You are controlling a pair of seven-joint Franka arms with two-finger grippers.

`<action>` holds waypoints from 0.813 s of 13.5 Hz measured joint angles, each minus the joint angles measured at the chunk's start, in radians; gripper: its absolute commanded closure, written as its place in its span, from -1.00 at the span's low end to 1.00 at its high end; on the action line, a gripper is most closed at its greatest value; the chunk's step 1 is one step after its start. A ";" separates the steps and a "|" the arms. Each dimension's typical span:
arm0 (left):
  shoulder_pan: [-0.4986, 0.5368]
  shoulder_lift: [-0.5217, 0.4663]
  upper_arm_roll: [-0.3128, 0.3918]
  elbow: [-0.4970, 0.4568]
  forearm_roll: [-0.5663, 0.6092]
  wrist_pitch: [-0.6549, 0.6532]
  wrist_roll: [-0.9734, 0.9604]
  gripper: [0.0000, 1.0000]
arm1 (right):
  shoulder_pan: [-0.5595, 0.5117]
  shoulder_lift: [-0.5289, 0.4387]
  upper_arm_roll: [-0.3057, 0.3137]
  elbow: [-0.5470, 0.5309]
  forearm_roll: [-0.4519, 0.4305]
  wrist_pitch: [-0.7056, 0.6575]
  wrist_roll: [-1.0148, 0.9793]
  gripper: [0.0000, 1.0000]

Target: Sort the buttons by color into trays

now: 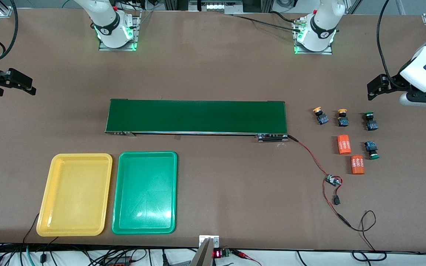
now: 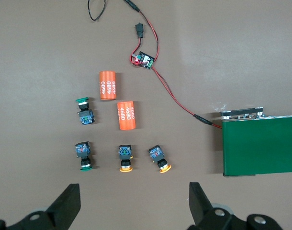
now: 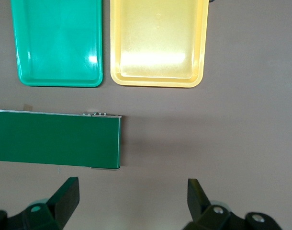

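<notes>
Two yellow-capped buttons (image 1: 320,115) (image 1: 342,117) and two green-capped buttons (image 1: 370,121) (image 1: 372,150) lie on the table at the left arm's end. They also show in the left wrist view, yellow (image 2: 125,157) (image 2: 159,158) and green (image 2: 84,155) (image 2: 84,111). The yellow tray (image 1: 75,194) and green tray (image 1: 145,192) sit side by side, empty, at the right arm's end, near the front camera. My left gripper (image 1: 371,90) is open and empty, up over the table beside the buttons. My right gripper (image 1: 28,87) is open and empty over the table's right-arm end.
A long dark-green conveyor belt (image 1: 196,116) lies across the middle. Two orange cylinders (image 1: 344,144) (image 1: 357,164) lie among the buttons. A small circuit board (image 1: 332,180) on red-black wires lies nearer the front camera than the cylinders.
</notes>
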State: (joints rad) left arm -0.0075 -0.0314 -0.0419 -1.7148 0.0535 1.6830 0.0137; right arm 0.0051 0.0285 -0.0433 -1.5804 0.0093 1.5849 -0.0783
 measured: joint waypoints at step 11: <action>-0.002 0.008 0.000 0.005 0.000 -0.038 0.000 -1.00 | 0.032 -0.004 -0.006 -0.004 0.000 0.013 0.004 -1.00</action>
State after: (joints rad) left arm -0.0090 -0.0233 -0.0419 -1.7096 0.0535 1.6454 0.0136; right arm 0.0368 0.0249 -0.0494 -1.5839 0.0092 1.5980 -0.0744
